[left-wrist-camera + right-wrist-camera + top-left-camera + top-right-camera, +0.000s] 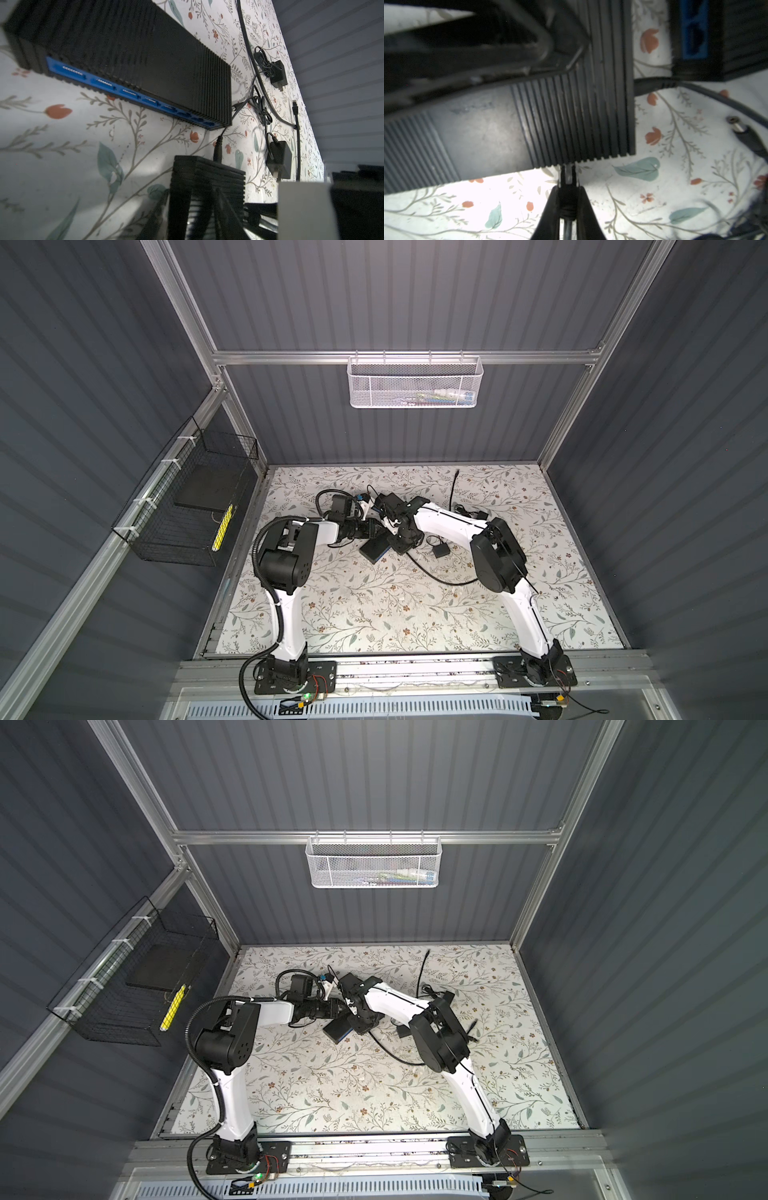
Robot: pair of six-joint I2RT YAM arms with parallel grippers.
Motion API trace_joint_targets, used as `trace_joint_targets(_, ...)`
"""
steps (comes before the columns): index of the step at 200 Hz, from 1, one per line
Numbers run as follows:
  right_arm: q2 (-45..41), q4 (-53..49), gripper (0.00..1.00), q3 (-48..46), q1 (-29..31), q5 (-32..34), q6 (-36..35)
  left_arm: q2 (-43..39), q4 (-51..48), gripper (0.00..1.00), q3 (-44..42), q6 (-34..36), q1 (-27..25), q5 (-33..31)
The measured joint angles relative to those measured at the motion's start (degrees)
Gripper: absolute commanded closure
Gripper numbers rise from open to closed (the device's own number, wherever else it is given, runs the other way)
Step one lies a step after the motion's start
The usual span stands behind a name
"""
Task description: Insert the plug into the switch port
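Note:
The switch [571, 116] is a black ribbed box with a smooth grey patch. It is lifted off the floral mat in my left gripper [202, 197], whose fingers [512, 47] are shut across it. My right gripper [568, 188] is shut on the black plug [568, 195]. The plug's clear tip [568, 171] meets the box's near edge. The switch port is hidden behind that edge, so I cannot tell whether the tip is inside. A black barrel connector [217, 148] sticks in the box's adjoining side. In both top views the two grippers meet mid-mat [386, 533] [353, 1017].
A longer black box with a blue port face [133, 95] [376, 551] [337, 1032] lies on the mat beside the grippers. Two black power adapters [278, 73] [279, 160], tangled cables [436, 576] and a loose cable end [294, 106] lie to the right. Wire baskets [415, 381] [187, 506] hang on the walls.

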Motion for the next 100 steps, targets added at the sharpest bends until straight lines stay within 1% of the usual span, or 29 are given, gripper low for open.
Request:
trace_joint_targets(55, 0.0, 1.2, 1.00, -0.7, -0.1, 5.3, -1.6, 0.7, -2.0, 0.65, 1.6, 1.0, -0.4, 0.2)
trace_joint_targets(100, -0.2, 1.7, 1.00, -1.0, -0.1, 6.4, -2.7, 1.5, -2.0, 0.65, 2.3, 1.2, -0.4, 1.0)
